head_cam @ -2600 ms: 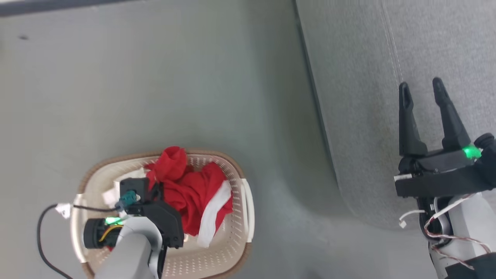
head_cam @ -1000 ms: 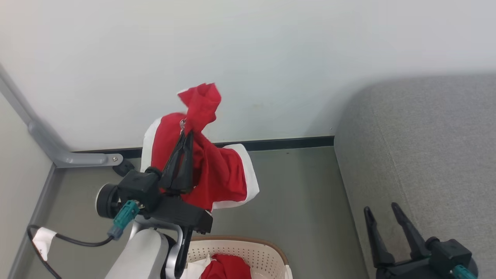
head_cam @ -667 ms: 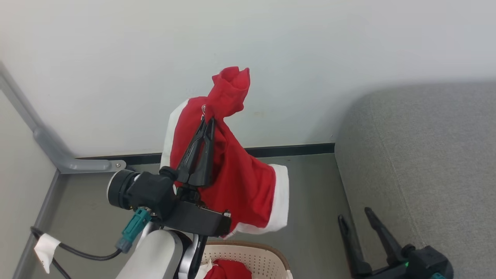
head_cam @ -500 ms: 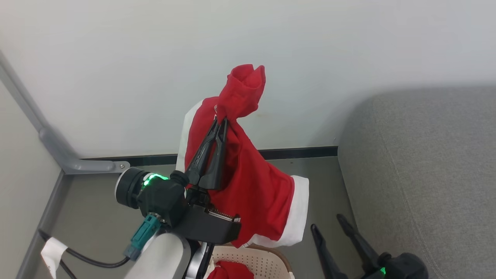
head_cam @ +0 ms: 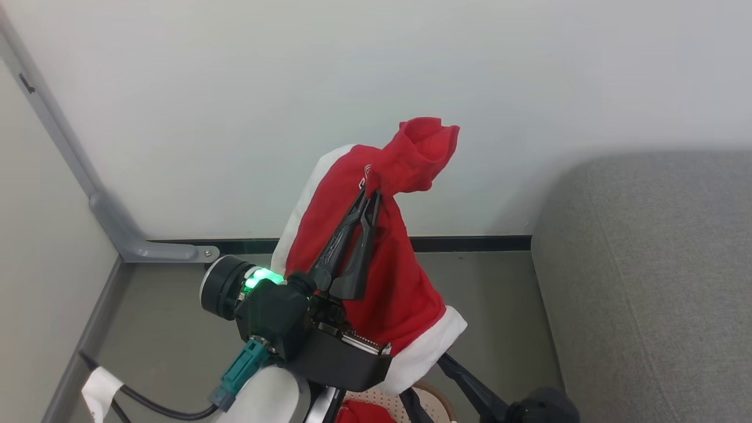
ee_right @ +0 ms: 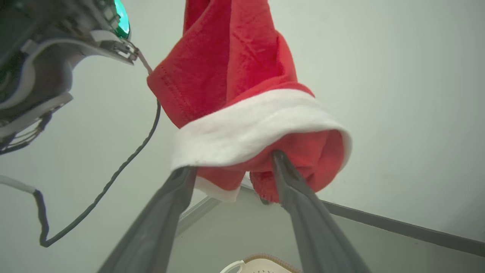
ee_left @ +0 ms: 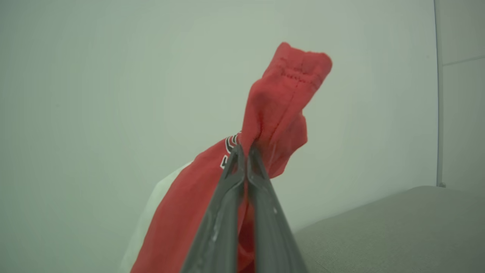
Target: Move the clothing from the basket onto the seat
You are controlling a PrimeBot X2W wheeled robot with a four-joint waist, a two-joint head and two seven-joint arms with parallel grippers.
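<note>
My left gripper (head_cam: 369,197) is shut on a red garment (head_cam: 390,282) with white trim, held high in front of the wall. Black-and-white lettering (ee_left: 228,147) shows beside the shut fingers (ee_left: 231,189). My right gripper (ee_right: 231,170) is open right under the garment's white hem (ee_right: 246,129), a fingertip on either side of its lowest folds. A sliver of the basket's brown rim (head_cam: 442,401) shows at the bottom edge, with more red clothing (head_cam: 355,413) inside. The grey seat (head_cam: 646,282) lies to the right.
A pale wall (head_cam: 235,88) stands close behind the garment, with a dark skirting strip (head_cam: 470,242) at the floor. A grey metal bracket (head_cam: 135,247) runs down the left corner. A black cable (head_cam: 147,402) trails from my left wrist.
The left gripper lifted the red garment out of the basket and carried it rightward. The right gripper moved left, under the hem. The head camera tilted up from the floor to the wall.
</note>
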